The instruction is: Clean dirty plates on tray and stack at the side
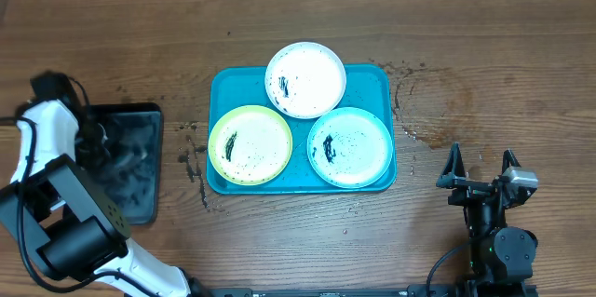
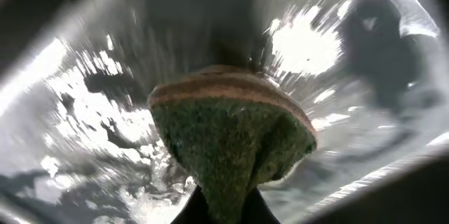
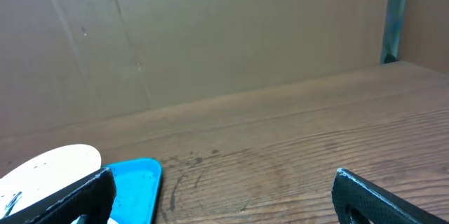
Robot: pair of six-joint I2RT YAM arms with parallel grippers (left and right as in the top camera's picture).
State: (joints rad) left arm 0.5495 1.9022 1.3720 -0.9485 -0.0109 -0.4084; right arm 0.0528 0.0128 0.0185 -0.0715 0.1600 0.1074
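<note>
1. The three dirty plates sit on the blue tray [image 1: 231, 87] near the middle of the table [image 1: 484, 27], none of them stacked.
2. The white plate [image 1: 305, 78] is at the far side. Its edge hangs over the tray's far rim, and it has a short dark smear left of its centre.
3. The yellow-green plate [image 1: 250, 144] fills the near left of the tray. It has a dark streak and scattered specks.
4. The light blue plate [image 1: 349, 147] fills the near right, just beside the yellow-green one, and is smeared and speckled dark.
5. The white plate meets both nearer plates along its near edge.
6. Dark crumbs lie on the wood just left of the tray, and a faint ring-shaped stain with specks marks the wood to its right.
7. A smaller black tray [image 1: 140, 181] lies well to the left of the blue one. Its floor glints as if wet in the left wrist view.
8. The left gripper [image 1: 93, 139] is down over the black tray, clamped on a sponge [image 2: 231, 133]. The sponge's green scouring face bulges toward the camera, with a tan layer behind it.
9. The right gripper [image 1: 480, 165] hangs above bare wood to the right of the blue tray, apart from it. Its fingers are spread wide and hold nothing.
10. A brown cardboard wall [image 3: 210, 34] stands behind the table's far edge.
</note>
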